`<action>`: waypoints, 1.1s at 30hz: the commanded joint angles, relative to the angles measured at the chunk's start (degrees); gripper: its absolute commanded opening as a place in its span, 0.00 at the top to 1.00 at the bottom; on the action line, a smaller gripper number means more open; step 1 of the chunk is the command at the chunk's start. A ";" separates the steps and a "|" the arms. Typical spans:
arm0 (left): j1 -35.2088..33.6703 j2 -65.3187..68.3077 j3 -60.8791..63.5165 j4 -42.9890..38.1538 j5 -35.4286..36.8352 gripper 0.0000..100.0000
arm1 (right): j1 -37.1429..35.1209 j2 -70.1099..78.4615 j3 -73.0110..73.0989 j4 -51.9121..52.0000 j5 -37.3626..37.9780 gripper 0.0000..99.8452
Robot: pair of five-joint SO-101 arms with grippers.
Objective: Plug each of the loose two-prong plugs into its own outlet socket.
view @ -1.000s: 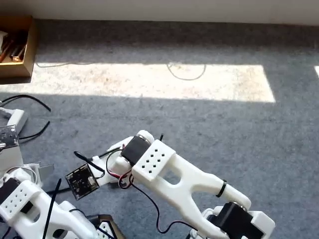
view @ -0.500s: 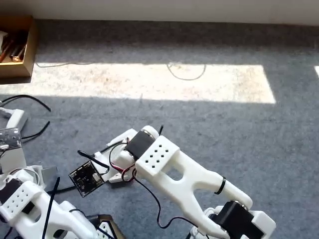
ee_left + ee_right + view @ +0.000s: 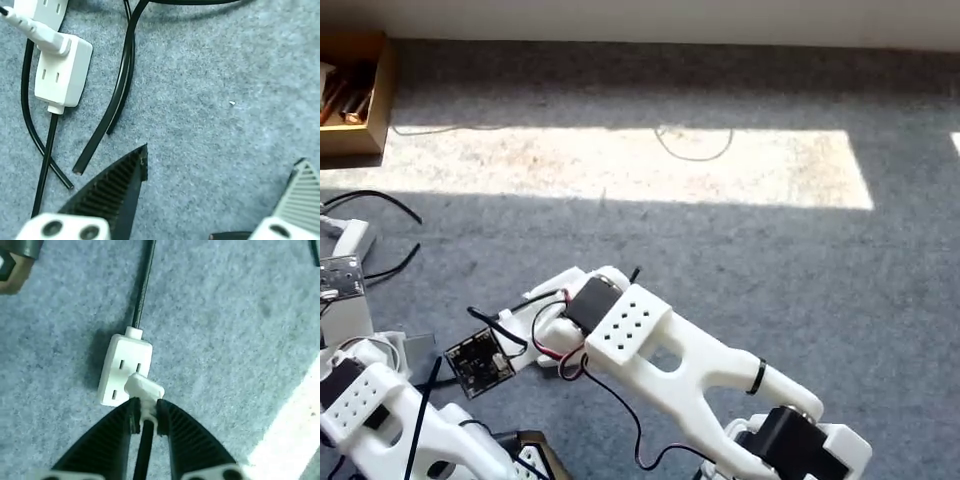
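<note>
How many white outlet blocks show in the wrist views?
3: one block under the plug in the right hand; a second with a white plug in it; a third cropped beside it. Others may be hidden.

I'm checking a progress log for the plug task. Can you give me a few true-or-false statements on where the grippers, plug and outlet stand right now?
1. The right gripper is shut on a white plug. True.
2. That plug is held far from any outlet. False: it is right at the face of a white outlet block.
3. The left gripper is open with nothing between its fingers. True.
4. Everything lies on bare wood. False: the surface is grey carpet.
</note>
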 commanded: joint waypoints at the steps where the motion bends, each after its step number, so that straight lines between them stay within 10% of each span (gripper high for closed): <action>1: 0.66 0.13 -0.22 -0.62 -0.18 0.58 | -0.66 -0.48 1.71 -3.47 -0.53 0.99; 33: 0.48 0.04 0.13 -0.53 -0.18 0.58 | -3.91 -0.22 -3.47 10.15 4.84 0.99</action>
